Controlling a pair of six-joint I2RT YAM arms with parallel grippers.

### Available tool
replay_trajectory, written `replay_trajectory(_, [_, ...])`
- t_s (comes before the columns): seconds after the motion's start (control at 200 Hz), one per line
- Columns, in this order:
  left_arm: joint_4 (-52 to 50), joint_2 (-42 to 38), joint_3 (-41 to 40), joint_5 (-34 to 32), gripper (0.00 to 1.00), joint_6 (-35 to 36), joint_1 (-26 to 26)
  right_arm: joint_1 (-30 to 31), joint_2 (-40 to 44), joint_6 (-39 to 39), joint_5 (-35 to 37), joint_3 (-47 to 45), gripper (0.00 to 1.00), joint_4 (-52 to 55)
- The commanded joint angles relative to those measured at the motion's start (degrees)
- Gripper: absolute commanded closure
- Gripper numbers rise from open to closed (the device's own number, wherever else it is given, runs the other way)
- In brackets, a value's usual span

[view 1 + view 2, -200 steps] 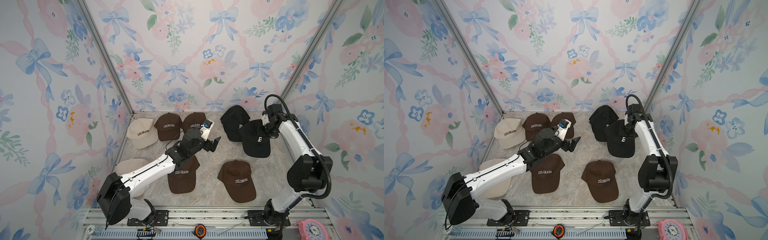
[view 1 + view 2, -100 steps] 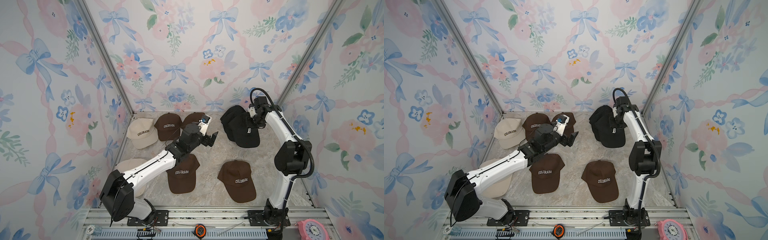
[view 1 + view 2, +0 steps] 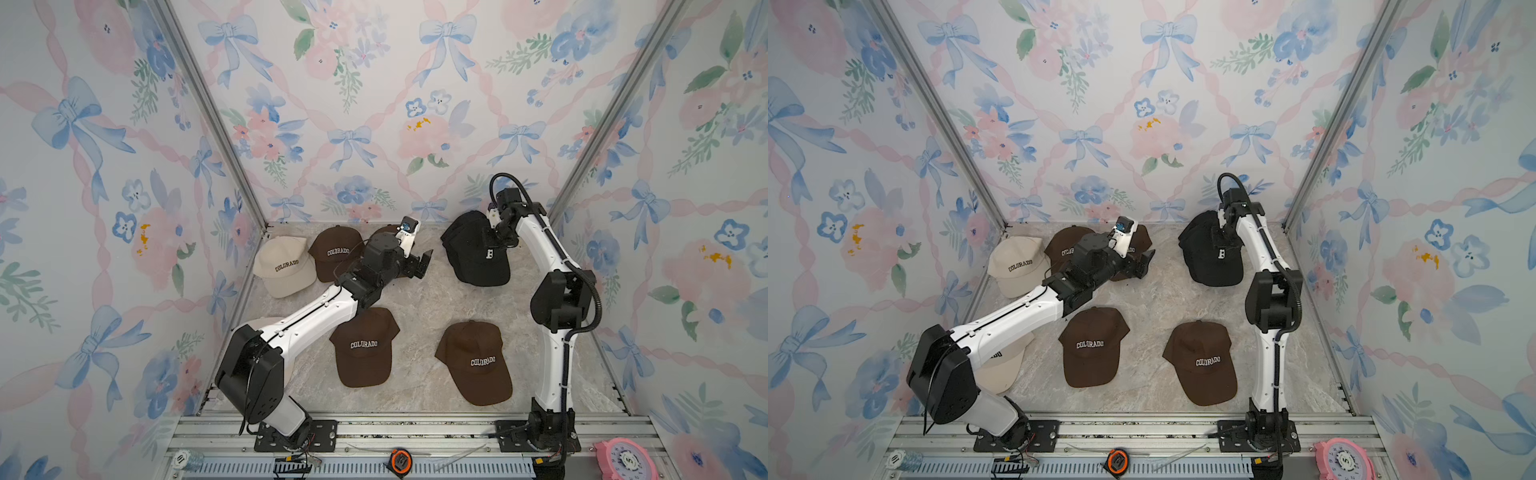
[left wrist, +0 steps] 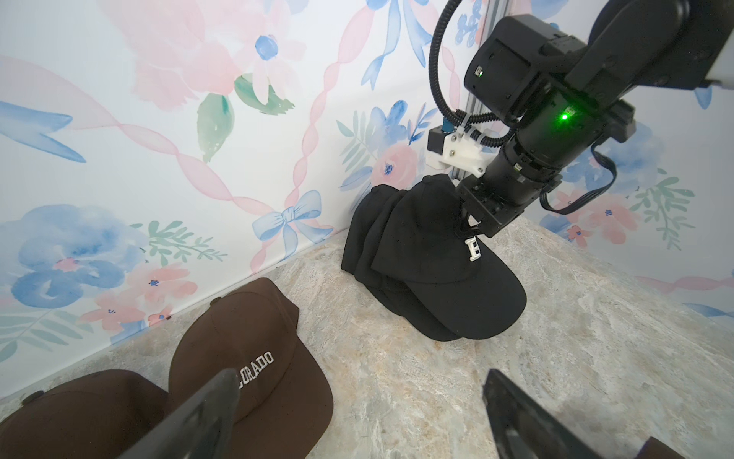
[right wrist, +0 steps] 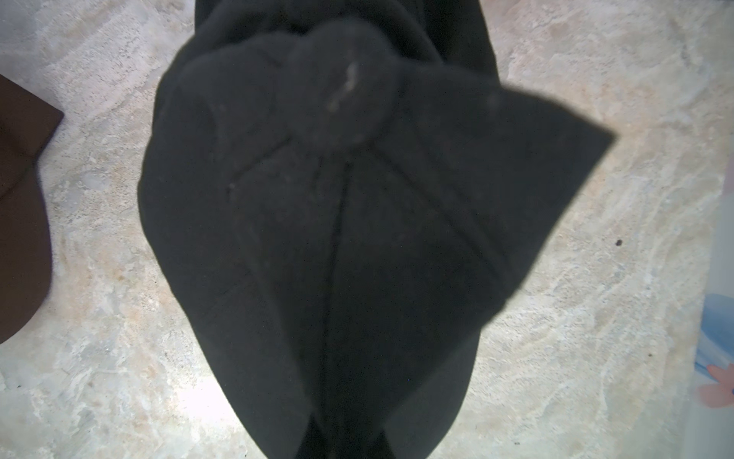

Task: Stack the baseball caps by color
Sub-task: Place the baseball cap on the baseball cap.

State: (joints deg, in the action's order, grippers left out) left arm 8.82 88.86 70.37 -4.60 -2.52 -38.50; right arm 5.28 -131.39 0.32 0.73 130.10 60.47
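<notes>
We read the step in hand as closing out the black stack: the right gripper (image 4: 470, 226) is pinched shut on the crown of the top black cap (image 3: 484, 259), which sits over the other black caps (image 4: 369, 246) at the far right of the marble tabletop (image 3: 419, 299), near the back wall. From the left wrist view the held cap looks seated on the pile, brims roughly aligned. The next move, in our judgement, calls for releasing and lifting clear without dragging the soft crown off the stack. The left gripper (image 3: 417, 264) hangs with jaws wide apart and empty, held high and nearly level near the two far brown caps (image 4: 254, 357). It may go on to take one for a brown stack. Two more brown caps (image 3: 365, 347) lie in the near middle, well apart. One cream cap (image 3: 284, 266) lies far left, the second cream cap (image 3: 1000, 365) near left, mostly under the left arm.
</notes>
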Motion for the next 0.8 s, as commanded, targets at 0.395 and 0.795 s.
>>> replay_trajectory(0.395, [-2.49, 3.47, 3.90, 2.76, 0.02, 0.79, 2.02, 1.05, -4.85, -0.15, 1.11, 1.67, 0.80, 1.91])
replay_trajectory(0.795, [-2.93, 2.90, 3.65, 2.83, 0.02, 0.74, 2.54, 0.15, -5.80, 1.74, 2.34, 0.45, 0.77, 0.40])
